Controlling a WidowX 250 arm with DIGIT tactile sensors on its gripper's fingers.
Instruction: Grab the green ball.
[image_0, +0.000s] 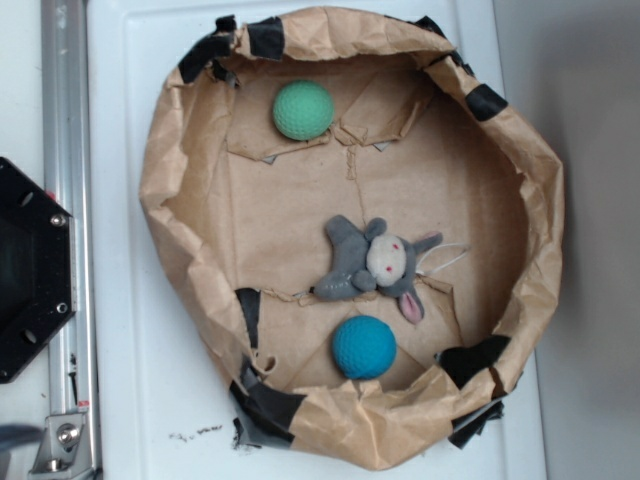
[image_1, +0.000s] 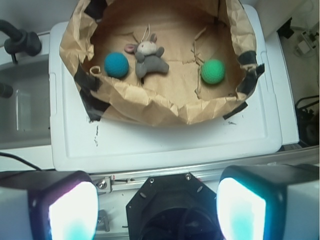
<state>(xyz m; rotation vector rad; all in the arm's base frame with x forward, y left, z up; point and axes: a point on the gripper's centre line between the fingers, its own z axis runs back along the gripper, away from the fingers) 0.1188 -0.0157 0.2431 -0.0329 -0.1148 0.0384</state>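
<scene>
The green ball (image_0: 303, 110), mint-green and dimpled, lies inside a brown paper nest at its upper edge in the exterior view. In the wrist view the green ball (image_1: 213, 71) lies at the right of the nest. My gripper (image_1: 157, 210) is open and empty, its two pads wide apart at the bottom of the wrist view. It hovers high over the black robot base, well short of the nest. The gripper does not show in the exterior view.
A blue-teal ball (image_0: 364, 347) and a grey plush bunny (image_0: 380, 266) lie in the paper nest (image_0: 180, 180), whose crumpled walls are patched with black tape. The nest sits on a white lid (image_0: 130, 380). A metal rail (image_0: 62, 150) and black base (image_0: 30, 270) are at left.
</scene>
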